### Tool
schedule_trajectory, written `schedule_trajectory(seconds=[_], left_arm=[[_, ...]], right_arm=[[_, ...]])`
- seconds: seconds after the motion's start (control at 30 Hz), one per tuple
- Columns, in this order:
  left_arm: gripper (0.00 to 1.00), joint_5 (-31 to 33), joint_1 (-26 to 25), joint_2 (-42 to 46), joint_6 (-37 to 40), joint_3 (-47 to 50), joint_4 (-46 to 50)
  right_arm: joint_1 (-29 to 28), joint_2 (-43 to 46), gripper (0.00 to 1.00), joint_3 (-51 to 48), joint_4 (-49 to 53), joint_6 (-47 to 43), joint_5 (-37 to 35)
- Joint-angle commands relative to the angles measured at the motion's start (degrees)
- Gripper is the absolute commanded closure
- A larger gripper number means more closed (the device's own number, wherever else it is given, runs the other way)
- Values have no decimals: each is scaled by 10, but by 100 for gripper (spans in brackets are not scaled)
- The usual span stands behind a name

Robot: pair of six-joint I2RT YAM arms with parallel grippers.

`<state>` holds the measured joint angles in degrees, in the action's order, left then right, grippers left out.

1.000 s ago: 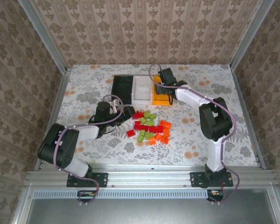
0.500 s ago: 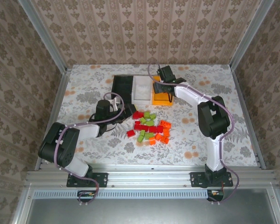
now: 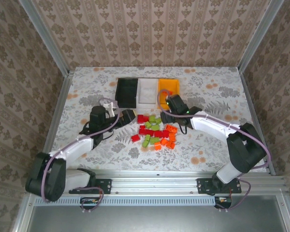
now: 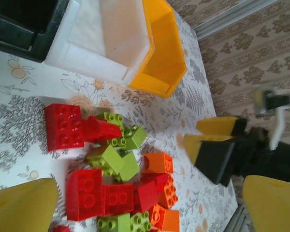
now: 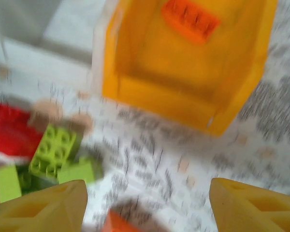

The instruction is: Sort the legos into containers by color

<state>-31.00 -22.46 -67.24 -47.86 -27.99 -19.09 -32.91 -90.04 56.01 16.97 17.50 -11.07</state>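
**Floral table (image 3: 222, 140) — bins at rear**

Black bin (image 3: 121, 92), white bin (image 3: 147, 92), orange-yellow bin (image 3: 176, 86) joined in a row; one orange brick (image 5: 190, 20) lies in the orange-yellow one. Legos (image 3: 154, 131) piled just in front. Left gripper (image 4: 145, 203) & right gripper (image 5: 147, 210) both released, jaws wide — flanking the pile.

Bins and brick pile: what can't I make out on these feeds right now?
Black bin interior: too dark and small in the top view, cropped by the corner in the left wrist view.
White bin: motion-blurred and cut by the top edge in the right wrist view.
Legos: some of the pile's bricks run off the bottom edge of the left wrist view.
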Motion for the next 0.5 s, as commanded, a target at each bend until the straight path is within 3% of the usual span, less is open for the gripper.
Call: schedule_trajectory(seconds=[0.0,0.2,0.47], left_arm=[[0,27,-2,34,30,25,63],[0,35,-14,46,15,45,50],[0,38,-16,52,19,41,60]], right_arm=[[-4,14,19,-41,3,71,45],[-4,-8,14,-74,-31,143,65],[-1,-27,16,-96,-81,214,74]])
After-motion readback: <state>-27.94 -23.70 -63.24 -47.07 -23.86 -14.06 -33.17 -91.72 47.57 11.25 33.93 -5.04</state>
